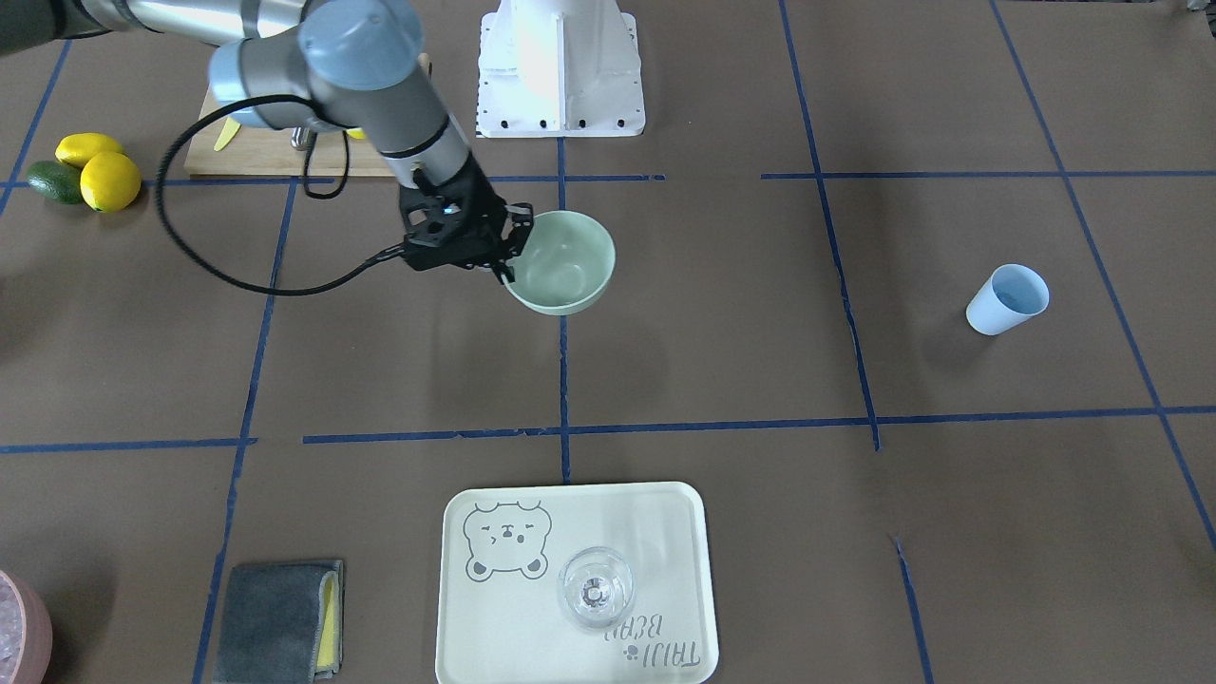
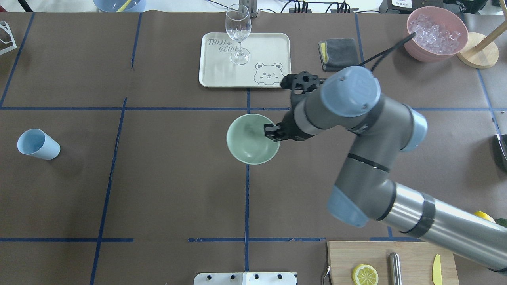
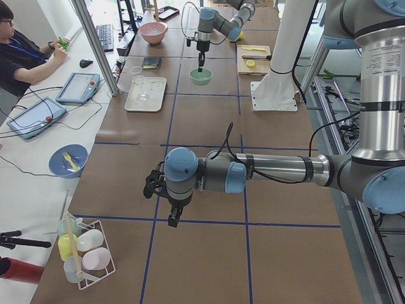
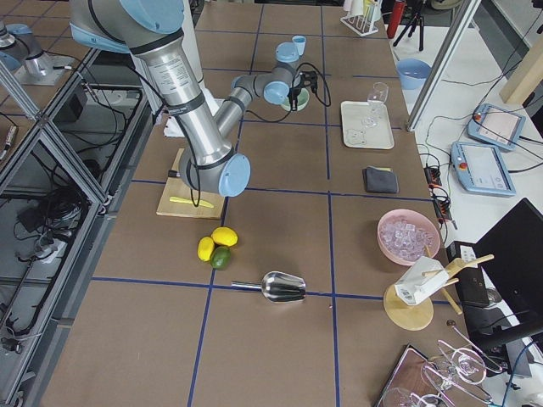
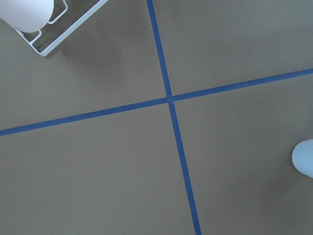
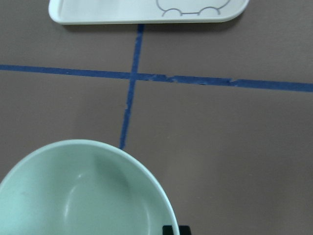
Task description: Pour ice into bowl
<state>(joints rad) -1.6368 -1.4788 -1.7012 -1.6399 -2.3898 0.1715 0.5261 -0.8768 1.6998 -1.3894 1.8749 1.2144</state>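
The right pincer (image 2: 273, 132) pinches the bowl (image 2: 249, 144) at its rim, bowl to its left, tray (image 2: 214, 75) beyond. The left pincer (image 3: 173, 217) hangs far off; it's empty, but can't tell if it's open.

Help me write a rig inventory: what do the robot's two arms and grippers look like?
Both are silver-grey tubes with rounded pale blue joint caps. The right arm ends in the black two-finger right gripper, a black cable looping off its wrist. The left arm carries the black left gripper, a black cable trailing along it.
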